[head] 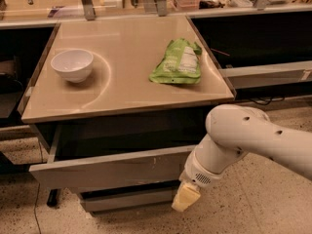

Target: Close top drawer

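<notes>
The top drawer (107,170) is pulled out from under the beige counter, its long grey front panel bearing small pale scratch marks, its inside dark. My gripper (185,198) hangs at the end of the white arm (243,140), just in front of the right end of the drawer's front panel and slightly below it. Only a pale yellow fingertip (184,199) shows. It is close to the panel; I cannot tell if it touches.
A narrower grey drawer front (129,199) sits below. On the counter (122,89) are a white bowl (72,65) at the left and a green snack bag (178,62) at the right. Dark shelving flanks both sides. Speckled floor lies in front.
</notes>
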Controlling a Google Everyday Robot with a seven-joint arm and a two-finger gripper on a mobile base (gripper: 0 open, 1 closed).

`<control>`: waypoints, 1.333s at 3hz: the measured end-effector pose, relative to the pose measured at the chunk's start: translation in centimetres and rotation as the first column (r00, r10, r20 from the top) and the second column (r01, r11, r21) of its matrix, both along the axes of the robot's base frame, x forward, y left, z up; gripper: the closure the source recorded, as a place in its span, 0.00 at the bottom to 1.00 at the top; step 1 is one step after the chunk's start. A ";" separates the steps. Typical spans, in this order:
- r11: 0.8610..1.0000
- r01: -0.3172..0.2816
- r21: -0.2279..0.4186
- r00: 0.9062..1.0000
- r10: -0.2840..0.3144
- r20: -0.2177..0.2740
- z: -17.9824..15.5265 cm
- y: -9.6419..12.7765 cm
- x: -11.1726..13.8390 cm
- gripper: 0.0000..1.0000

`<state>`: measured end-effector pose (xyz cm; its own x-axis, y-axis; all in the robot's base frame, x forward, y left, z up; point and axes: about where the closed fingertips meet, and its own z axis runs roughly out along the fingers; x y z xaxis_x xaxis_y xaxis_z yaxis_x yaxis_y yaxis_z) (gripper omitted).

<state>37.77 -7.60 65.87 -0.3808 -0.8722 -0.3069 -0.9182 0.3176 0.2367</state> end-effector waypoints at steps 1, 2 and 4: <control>1.000 -0.001 0.000 1.000 0.001 0.000 0.0 0.0 0.0 0.65; 1.000 -0.003 -0.001 1.000 0.003 0.012 0.2 0.2 0.7 0.88; 1.000 -0.017 -0.017 0.996 0.019 0.089 0.4 0.6 5.5 1.00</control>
